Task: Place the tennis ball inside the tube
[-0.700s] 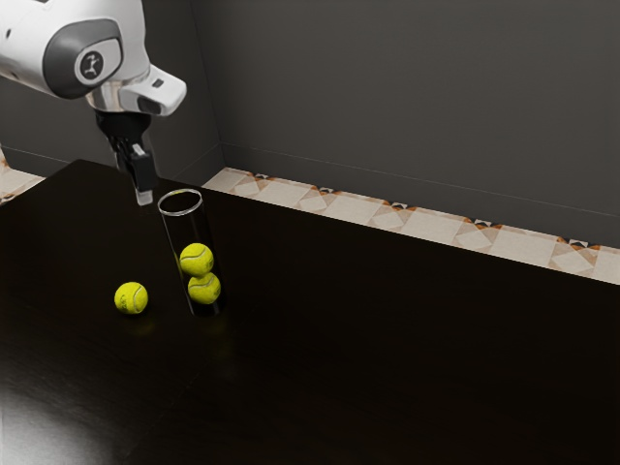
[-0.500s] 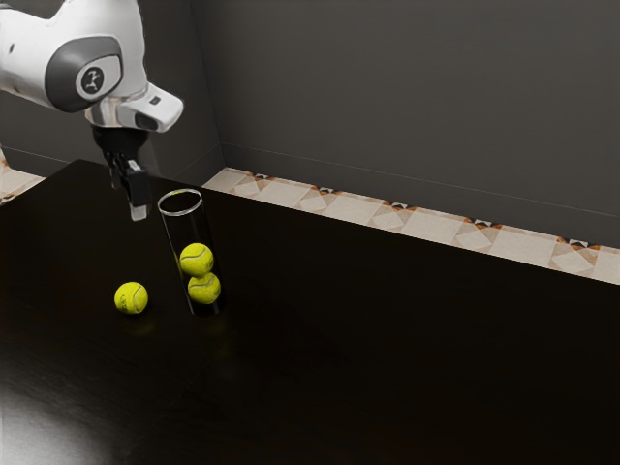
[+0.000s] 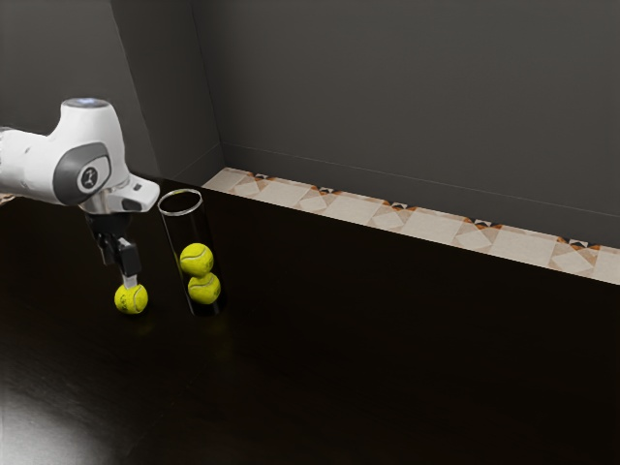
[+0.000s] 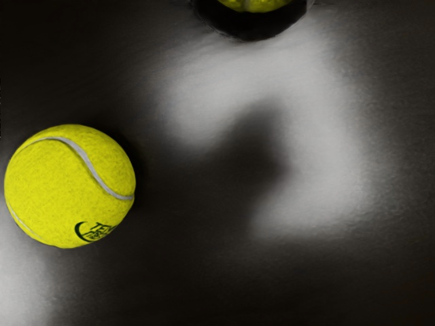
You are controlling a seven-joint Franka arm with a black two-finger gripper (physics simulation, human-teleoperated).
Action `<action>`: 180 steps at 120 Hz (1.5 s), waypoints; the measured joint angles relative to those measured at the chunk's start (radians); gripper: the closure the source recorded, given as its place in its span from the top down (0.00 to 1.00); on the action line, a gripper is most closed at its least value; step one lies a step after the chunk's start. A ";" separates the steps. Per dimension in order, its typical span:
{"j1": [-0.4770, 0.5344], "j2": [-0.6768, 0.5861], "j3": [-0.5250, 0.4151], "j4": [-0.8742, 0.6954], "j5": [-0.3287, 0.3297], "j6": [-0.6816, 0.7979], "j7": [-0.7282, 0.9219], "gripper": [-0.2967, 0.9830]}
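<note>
In the exterior view my gripper points down at the loose tennis ball, open, with a pale fingertip overlapping the ball's top edge. Whether they touch I cannot tell. Beside the ball, toward the exterior view's right, the clear tube stands upright, holding an upper ball and a lower ball. The wrist view has the loose ball resting on the table, with a seam and dark print on it. Part of the tube also appears there, with yellow inside.
The dark, glossy table extends past the tube toward the exterior view's right. Behind its far edge are a patterned tile floor and a grey wall.
My hand has come down a long way and slightly toward the exterior view's left, from beside the tube's rim to the loose ball. The balls and tube have stayed put.
</note>
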 joint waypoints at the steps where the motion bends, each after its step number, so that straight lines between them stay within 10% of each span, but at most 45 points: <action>1: 0.003 0.005 0.000 -0.003 -0.001 0.011 0.000 0.77; 60: 0.134 0.296 0.004 0.038 -0.050 0.362 0.007 0.77; 116: 0.149 0.370 0.003 0.052 -0.053 0.405 0.005 0.52; 147: 0.450 0.160 -0.317 -0.003 -0.054 0.380 -0.005 0.50; 180: 0.470 0.003 -0.386 0.216 -0.155 0.079 -0.014 0.50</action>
